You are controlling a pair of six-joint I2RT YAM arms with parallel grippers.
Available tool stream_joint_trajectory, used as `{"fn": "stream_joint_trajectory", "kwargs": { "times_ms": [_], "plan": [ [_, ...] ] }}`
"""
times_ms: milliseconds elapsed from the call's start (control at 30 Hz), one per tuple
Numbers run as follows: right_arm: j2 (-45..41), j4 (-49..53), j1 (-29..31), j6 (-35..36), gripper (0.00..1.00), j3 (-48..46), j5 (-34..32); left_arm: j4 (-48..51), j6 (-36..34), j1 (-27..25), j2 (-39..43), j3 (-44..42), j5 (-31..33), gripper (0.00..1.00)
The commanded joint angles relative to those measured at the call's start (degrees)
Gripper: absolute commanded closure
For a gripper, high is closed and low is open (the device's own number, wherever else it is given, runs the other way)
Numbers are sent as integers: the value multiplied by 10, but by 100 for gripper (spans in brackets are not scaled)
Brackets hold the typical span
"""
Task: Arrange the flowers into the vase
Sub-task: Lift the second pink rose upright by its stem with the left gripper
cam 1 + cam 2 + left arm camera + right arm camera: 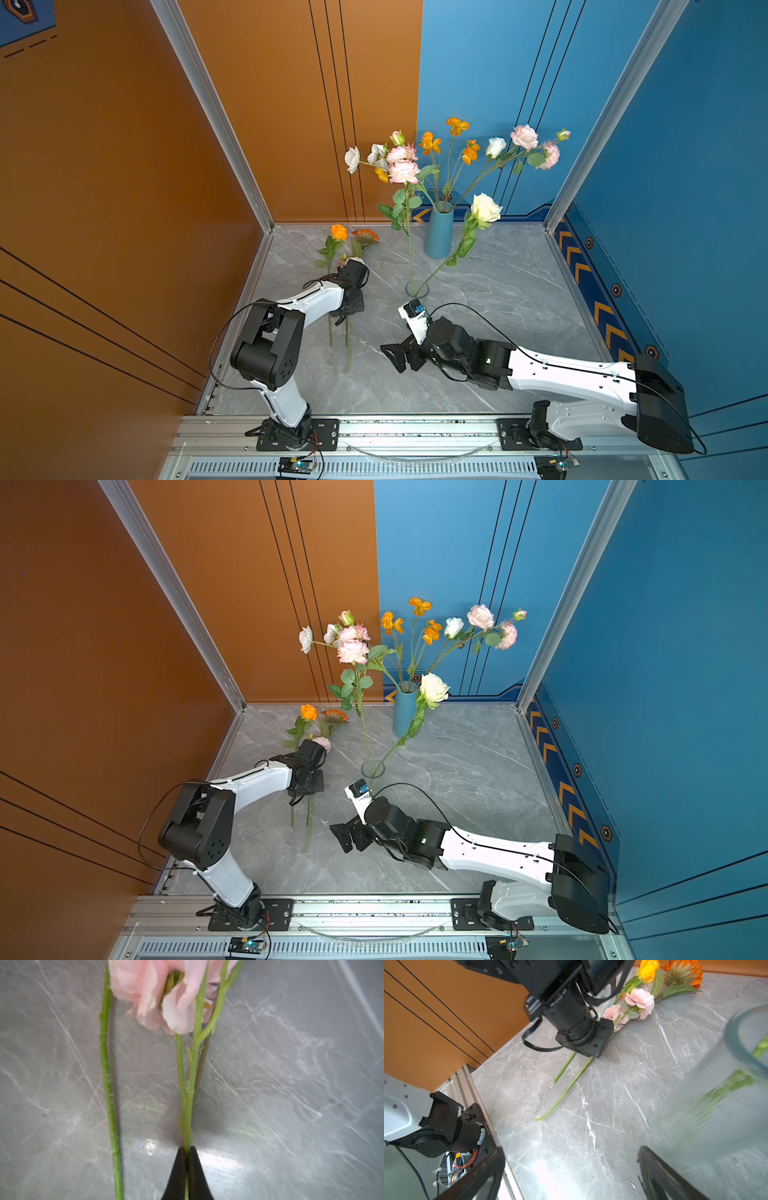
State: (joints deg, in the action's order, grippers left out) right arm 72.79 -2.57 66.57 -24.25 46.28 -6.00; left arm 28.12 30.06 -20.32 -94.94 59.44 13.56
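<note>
Meeting an orange wall (104, 166) and a blue wall (478, 83), the grey surface (507, 332) bears a blue vase (438, 235), before which the left hand (187, 1148) pinches a flower stem (188, 1109), the right hand (571, 1150) spread.

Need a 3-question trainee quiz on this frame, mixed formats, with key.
1. True or false: the left gripper is shut on the stem of the pink flower lying on the table.
2. How many flower stems stand in the clear glass vase? A) two B) five C) none
3. Fill in: the right gripper, beside the clear glass vase, has its jaws ____.
Key: 1 true; 2 A; 3 open.
</note>
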Motion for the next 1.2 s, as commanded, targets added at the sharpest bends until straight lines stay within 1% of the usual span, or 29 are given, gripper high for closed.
{"fn": "stream_joint_trajectory", "kwargs": {
  "times_ms": [0,100,267,400,500,600,767,900,1033,1167],
  "plan": [
    [-7,1,-1,-12,0,-6,1,18,6,11,80,-21,-17,100],
    [-7,-2,4,-16,0,-4,-1,20,0,27,135,-32,-34,100],
    [-16,2,17,-19,0,-3,-13,19,0,60,212,-67,-79,100],
    [-33,17,26,-21,0,-3,-29,15,-4,63,286,-93,-88,100],
    [-52,37,31,-22,0,-6,-47,5,-5,64,358,-113,-86,100],
    [-75,39,32,-25,0,-21,-57,-20,-3,63,427,-130,-96,100],
    [-101,47,31,-29,0,-32,-69,-123,27,53,541,-176,-92,100],
    [-128,65,30,-29,0,-32,-82,-236,31,21,610,-207,-67,100],
    [-163,97,24,-26,0,-35,-103,-334,10,-17,633,-206,-42,100],
    [-202,128,12,-26,0,-43,-117,-422,-29,-63,616,-184,-27,100]
  ]
}}
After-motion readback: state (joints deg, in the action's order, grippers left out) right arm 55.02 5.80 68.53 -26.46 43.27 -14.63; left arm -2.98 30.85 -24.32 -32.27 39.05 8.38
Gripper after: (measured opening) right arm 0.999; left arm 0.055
